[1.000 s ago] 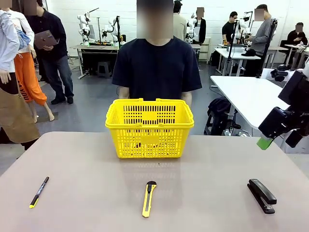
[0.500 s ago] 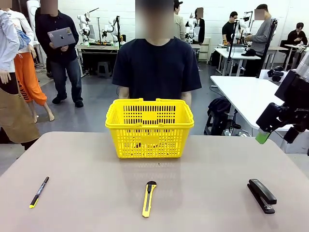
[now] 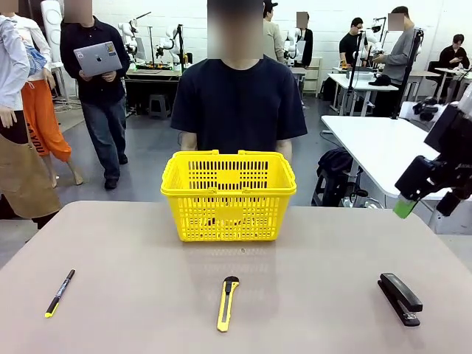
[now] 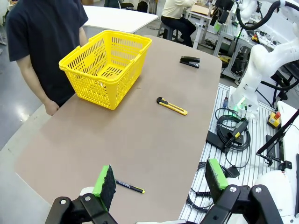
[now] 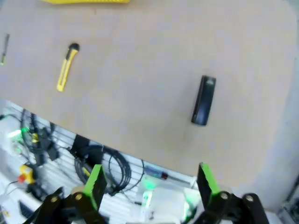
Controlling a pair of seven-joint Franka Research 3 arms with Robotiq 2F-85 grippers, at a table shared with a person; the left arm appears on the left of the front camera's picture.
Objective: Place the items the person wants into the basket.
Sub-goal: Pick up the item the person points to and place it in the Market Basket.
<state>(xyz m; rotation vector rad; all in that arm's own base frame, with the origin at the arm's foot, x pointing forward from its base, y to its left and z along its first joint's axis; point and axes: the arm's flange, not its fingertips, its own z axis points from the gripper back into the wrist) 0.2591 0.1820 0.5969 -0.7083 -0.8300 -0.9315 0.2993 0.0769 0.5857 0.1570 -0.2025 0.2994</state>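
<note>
The yellow basket (image 3: 228, 195) stands at the far middle of the table, right in front of the person (image 3: 240, 103), whose arms hang down behind it. A yellow-and-black utility knife (image 3: 228, 303) lies near the front edge, in line with the basket. My right gripper (image 3: 424, 208) hangs open in the air off the table's right side, holding nothing. In the right wrist view, the right gripper (image 5: 150, 182) looks down on the stapler. The left gripper (image 4: 160, 179) is open and empty, high above the table's end, far from the basket (image 4: 105, 65) and knife (image 4: 172, 106).
A thin black pen with a yellow tip (image 3: 60, 292) lies at the front left. A black stapler (image 3: 400, 298) lies at the front right. Cables and an arm base (image 4: 254, 70) sit along the robot's side. Bystanders move in the background.
My right gripper has shifted slightly at the right edge. A bystander with a laptop has walked closer in the background. Nothing on the table has moved.
</note>
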